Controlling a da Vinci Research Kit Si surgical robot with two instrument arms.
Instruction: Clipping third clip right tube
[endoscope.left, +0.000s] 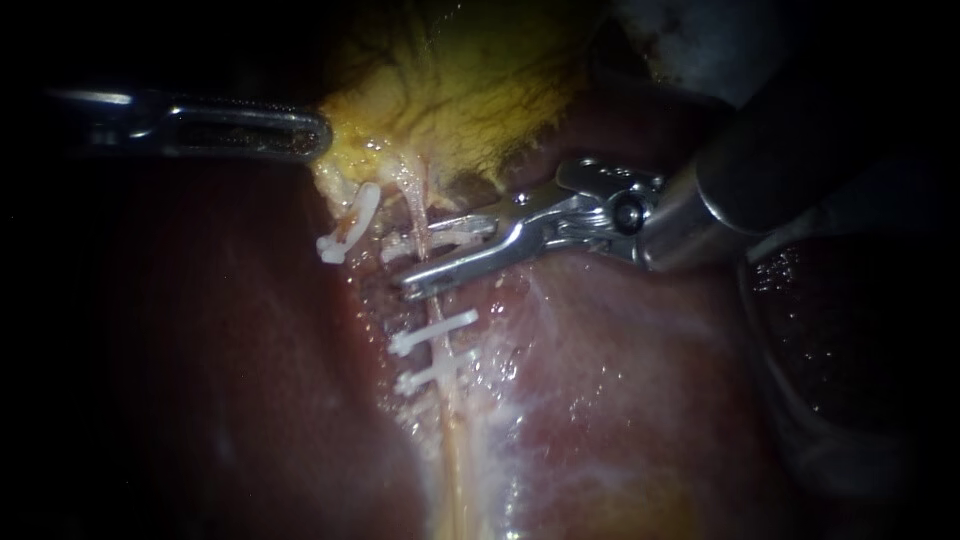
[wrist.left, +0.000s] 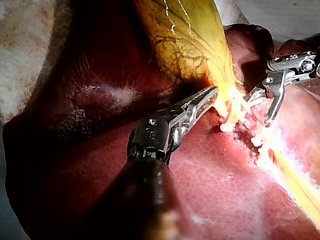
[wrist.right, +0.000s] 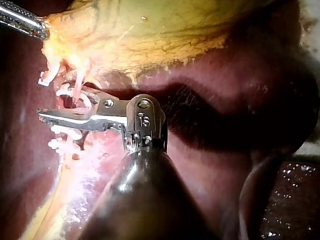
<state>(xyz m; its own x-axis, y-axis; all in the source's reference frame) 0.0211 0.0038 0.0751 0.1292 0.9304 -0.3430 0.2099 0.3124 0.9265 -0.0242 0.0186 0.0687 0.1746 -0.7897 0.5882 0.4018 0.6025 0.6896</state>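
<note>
Left instrument (endoscope.left: 310, 135): pincer closed on the lower edge of the gallbladder (endoscope.left: 470, 90). Right instrument (endoscope.left: 437, 258): pincer narrowly spread, holding a white clip, with one jaw on either side of the right tube (endoscope.left: 448, 400). This tube runs down from the gallbladder over the liver (endoscope.left: 650, 400). The white clip (endoscope.left: 435, 240) lies across the tube in the gap of the pincer. Two further clips (endoscope.left: 433, 332) sit lower on the same tube, near each other.

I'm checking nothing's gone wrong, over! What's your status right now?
Left instrument shut on gallbladder. Right instrument open astride right tube, white clip inside. Two more clips farther along. Nothing blocking.
</note>
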